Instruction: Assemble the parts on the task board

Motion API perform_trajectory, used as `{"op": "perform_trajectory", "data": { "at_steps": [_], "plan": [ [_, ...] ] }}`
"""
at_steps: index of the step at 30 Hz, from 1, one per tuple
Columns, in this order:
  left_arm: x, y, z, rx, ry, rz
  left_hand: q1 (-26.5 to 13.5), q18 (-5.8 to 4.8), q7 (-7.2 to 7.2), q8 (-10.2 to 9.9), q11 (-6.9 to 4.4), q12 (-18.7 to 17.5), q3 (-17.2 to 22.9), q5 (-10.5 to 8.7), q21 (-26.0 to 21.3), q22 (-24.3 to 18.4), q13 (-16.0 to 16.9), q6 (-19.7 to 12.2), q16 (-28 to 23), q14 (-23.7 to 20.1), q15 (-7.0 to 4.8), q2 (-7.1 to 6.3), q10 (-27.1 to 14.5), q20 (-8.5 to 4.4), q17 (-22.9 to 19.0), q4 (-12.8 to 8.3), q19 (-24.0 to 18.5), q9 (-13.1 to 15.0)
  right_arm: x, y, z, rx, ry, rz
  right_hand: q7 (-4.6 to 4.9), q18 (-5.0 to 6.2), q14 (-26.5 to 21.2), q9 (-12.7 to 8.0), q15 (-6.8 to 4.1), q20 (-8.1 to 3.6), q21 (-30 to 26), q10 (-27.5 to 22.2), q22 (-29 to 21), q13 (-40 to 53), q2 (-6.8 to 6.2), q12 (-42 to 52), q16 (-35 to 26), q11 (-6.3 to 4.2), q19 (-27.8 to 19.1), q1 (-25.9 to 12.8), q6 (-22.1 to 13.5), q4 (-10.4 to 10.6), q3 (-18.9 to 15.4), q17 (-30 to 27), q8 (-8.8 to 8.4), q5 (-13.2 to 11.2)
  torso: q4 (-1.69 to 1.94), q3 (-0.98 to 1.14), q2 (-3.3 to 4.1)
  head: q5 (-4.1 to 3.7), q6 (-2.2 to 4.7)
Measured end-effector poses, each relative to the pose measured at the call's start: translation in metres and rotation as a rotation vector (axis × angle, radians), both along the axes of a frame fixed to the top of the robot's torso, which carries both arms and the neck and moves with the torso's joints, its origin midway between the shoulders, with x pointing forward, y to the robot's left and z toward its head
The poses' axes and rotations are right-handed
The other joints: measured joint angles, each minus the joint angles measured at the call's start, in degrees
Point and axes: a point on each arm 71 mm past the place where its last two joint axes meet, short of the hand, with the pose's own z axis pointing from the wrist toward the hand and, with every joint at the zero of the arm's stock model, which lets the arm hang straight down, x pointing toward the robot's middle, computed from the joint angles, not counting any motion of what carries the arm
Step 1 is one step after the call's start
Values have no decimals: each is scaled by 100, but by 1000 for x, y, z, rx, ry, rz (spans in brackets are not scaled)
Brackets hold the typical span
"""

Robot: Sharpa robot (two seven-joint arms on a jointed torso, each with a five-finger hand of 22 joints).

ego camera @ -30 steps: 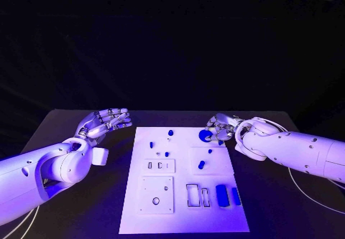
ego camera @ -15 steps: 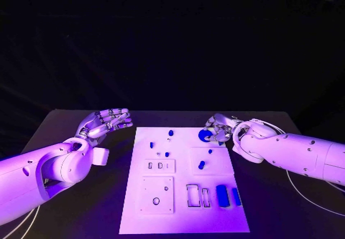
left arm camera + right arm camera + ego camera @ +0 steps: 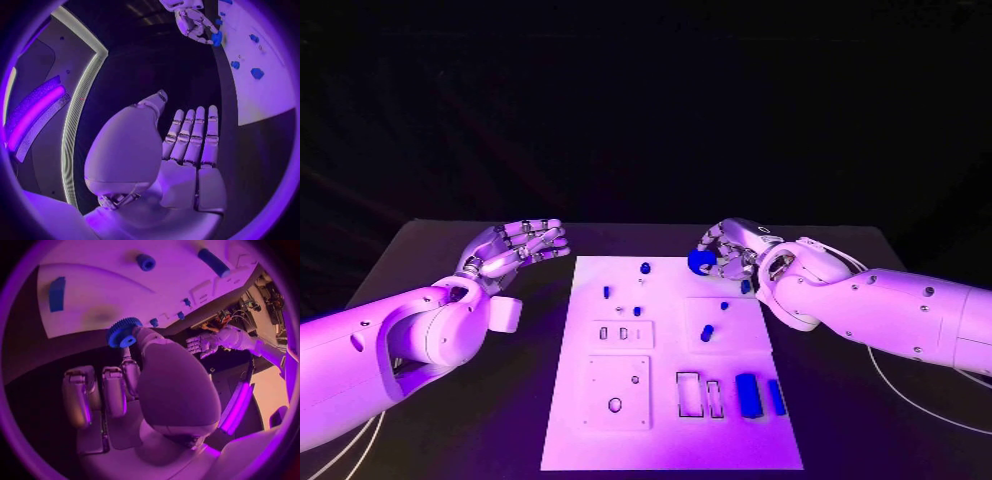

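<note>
Black tabletop (image 3: 444, 250) stretches under me, with the white task board (image 3: 668, 410) laid down its middle. My right hand (image 3: 733, 252) holds a blue gear (image 3: 702, 262) over the board's far right part, pinched at the fingertips; from my right wrist I see its toothed rim and centre hole (image 3: 124, 333) clear of my grip, which I judge leaves the hole free to drop onto a peg. Other blue parts rest on the board: a short peg (image 3: 645, 268) at the far edge, an oblong piece (image 3: 707, 333) near the middle, two bars (image 3: 746, 392) at the near right. My left hand (image 3: 514, 246) hovers off the board's left side, fingers apart and holding nothing, out of the way.
</note>
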Motion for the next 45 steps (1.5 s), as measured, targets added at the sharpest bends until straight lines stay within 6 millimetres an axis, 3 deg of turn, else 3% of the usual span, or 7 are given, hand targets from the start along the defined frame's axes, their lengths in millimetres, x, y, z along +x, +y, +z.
{"op": "perform_trajectory", "data": {
  "at_steps": [11,21,32,45],
  "plan": [
    [-1,-4,0,-6,4,-10,0,0,0,22,0,0,0,0,0,0,0,0,0,0,0,0,0,0,-7,0,0,5,-8,55,8,11,-49,112,-1,0,0,0,0,0,0,9,-1,-1,-45,0,22,-9,0,-30,1,-16,95,0,2,-1,-8,1,8,38,-12],
    [-4,-12,1,-15,6,-32,0,0,0,22,0,0,0,0,0,0,0,0,0,0,0,0,0,-1,-6,0,0,4,-7,90,-5,-8,-52,160,-1,1,0,0,1,1,0,9,-2,-2,-68,0,22,-8,0,-54,1,-48,159,-1,2,-5,2,-1,12,66,-33],
    [-4,-14,1,-17,8,-40,0,0,0,22,0,25,0,0,0,0,0,0,0,0,0,0,0,-1,-11,0,42,4,-9,106,-22,-23,-36,179,-1,0,0,0,1,1,0,28,-2,-3,-83,0,22,11,0,-54,1,-81,205,4,2,-16,12,5,18,91,-77],
    [-4,-15,1,-18,12,-48,0,0,0,22,0,25,0,0,0,1,0,0,0,0,0,0,0,-1,-11,0,42,6,-9,112,-25,-27,-36,186,-2,0,0,0,1,1,0,28,-3,-4,-144,-1,22,11,0,-115,2,-94,271,3,5,-34,-12,12,14,116,-95]
  ]
}}
